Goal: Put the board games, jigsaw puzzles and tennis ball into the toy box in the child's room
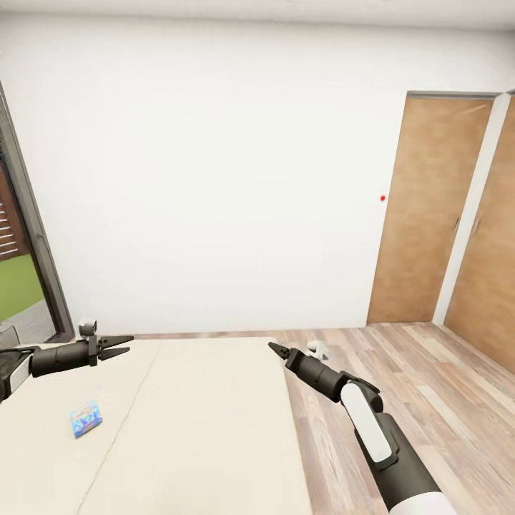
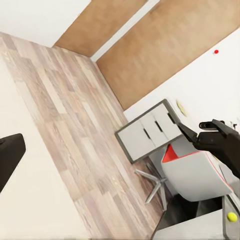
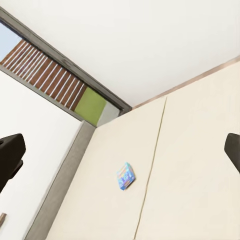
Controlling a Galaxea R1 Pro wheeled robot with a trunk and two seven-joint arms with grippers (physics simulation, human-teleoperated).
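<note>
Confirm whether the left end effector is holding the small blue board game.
No, the small blue board game lies on the bed, apart from the open left end effector.

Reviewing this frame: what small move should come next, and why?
Probably lower the left gripper toward the small blue board game. That game lies alone on the bed, nearer the left arm; both grippers look open and empty.

Bed [image 1: 193, 422] matt beige cloth, floor [image 1: 400, 372] wood plank w/ slight sheen — doors [image 1: 425, 214] matt wood.
</note>
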